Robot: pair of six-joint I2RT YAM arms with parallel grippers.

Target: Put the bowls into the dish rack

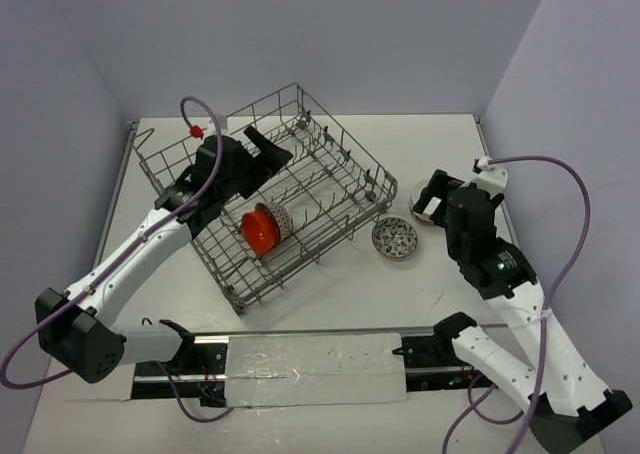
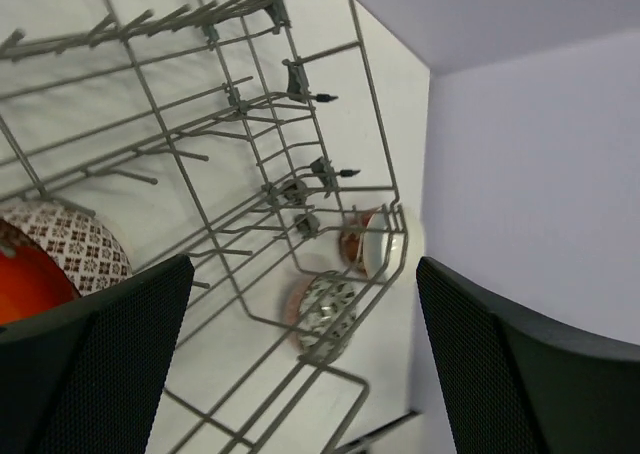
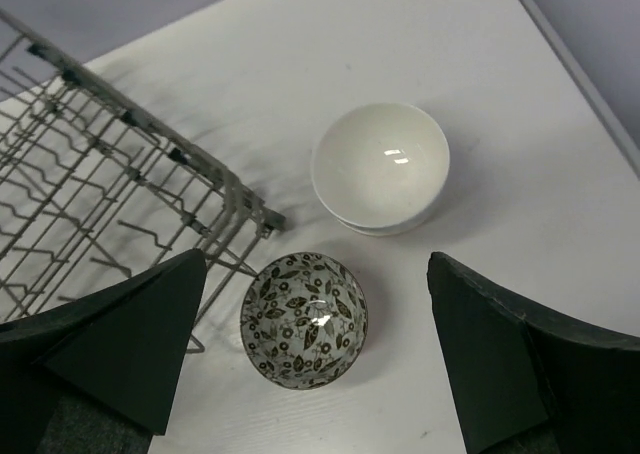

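Note:
The grey wire dish rack (image 1: 330,164) sits skewed on the table's left half. The orange-red bowl (image 1: 260,228) stands on edge among its tines, and shows in the left wrist view (image 2: 28,274). The patterned bowl (image 1: 394,238) sits upright on the table just off the rack's right corner. The white bowl (image 1: 424,210) sits beside it, partly hidden by my right gripper (image 1: 432,196). That gripper hangs open and empty above both bowls (image 3: 304,321) (image 3: 380,167). My left gripper (image 1: 272,146) hangs open and empty over the rack's far part (image 2: 372,104).
Lavender walls close the back and both sides. A black rail with white tape (image 1: 320,359) runs along the near edge between the arm bases. A red-tipped wire (image 1: 196,131) runs to my left gripper.

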